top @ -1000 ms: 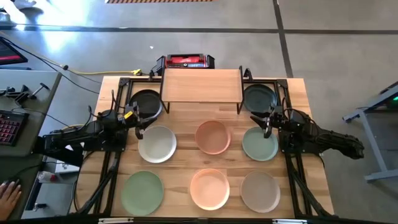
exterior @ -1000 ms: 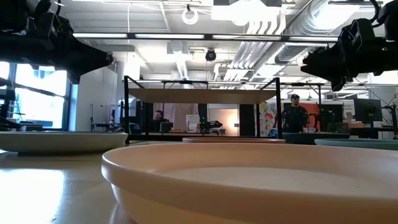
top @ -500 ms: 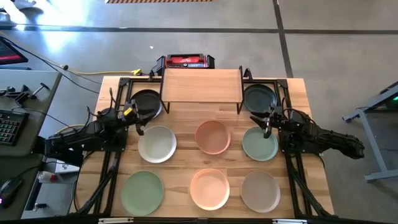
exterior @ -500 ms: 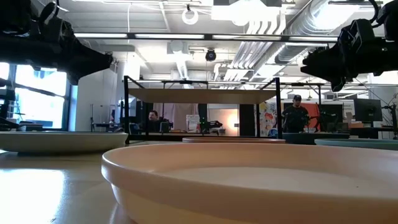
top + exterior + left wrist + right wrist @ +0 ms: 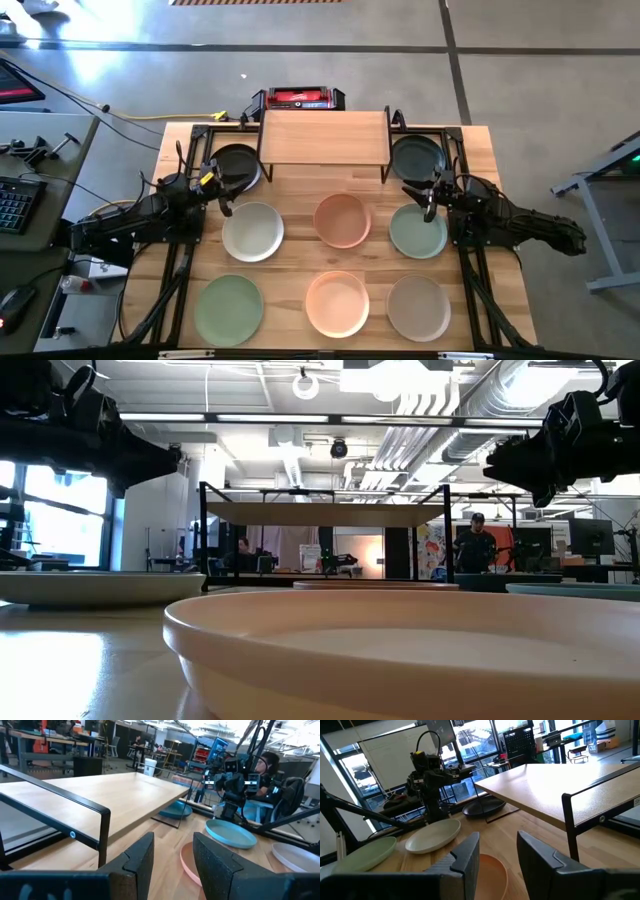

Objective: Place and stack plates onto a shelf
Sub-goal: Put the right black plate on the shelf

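Note:
Eight plates lie flat on the wooden table. A black plate and a dark teal one flank the shelf (image 5: 325, 136), which stands on thin black legs at the far edge. The middle row holds a cream-white plate (image 5: 252, 231), a peach-pink one (image 5: 343, 220) and a pale green one (image 5: 418, 231). The near row holds a pale green (image 5: 228, 308), a peach-pink (image 5: 337, 302) and a beige plate (image 5: 418, 306). My left gripper (image 5: 222, 197) hovers open between the black plate and the cream-white one. My right gripper (image 5: 430, 203) hovers open over the far rim of the right pale green plate.
A red-and-black device (image 5: 298, 98) sits behind the shelf. Black frame rails (image 5: 178, 280) run along both table sides. Bare wood lies between the plate rows. In the low view people (image 5: 474, 545) stand in the room beyond the shelf.
My left gripper has crept a little toward the far edge, nearer the black plate, with its arm shifting slightly. The plates and the right arm have kept still.

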Robot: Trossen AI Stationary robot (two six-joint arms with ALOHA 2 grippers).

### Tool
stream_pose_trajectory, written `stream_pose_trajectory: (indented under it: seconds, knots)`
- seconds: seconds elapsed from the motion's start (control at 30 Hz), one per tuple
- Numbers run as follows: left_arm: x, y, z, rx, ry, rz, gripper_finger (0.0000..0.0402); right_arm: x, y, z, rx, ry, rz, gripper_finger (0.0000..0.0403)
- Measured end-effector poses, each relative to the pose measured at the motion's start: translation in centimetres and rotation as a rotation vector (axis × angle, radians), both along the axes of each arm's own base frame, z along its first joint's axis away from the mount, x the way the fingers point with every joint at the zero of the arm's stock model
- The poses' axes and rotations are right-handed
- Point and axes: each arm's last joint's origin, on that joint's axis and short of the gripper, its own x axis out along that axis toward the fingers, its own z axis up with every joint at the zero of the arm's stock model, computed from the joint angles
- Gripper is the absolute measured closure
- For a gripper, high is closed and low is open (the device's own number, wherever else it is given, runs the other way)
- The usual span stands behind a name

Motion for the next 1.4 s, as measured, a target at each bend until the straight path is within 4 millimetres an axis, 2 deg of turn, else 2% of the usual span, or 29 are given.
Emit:
stream_pose_trajectory:
  seconds: [1.1,1.4]
  knots:
    - [-0.03,0.07,0.05,0.041,0.011,0.021,0.0275,0.00,0.00,0.00,0.000,0.000,0.000,0.0289]
    - [-0.04,0.06,0.39,-0.133,-0.100,0.015,0.0275,0.00,0.00,0.00,0.000,0.000,0.000,0.0289]
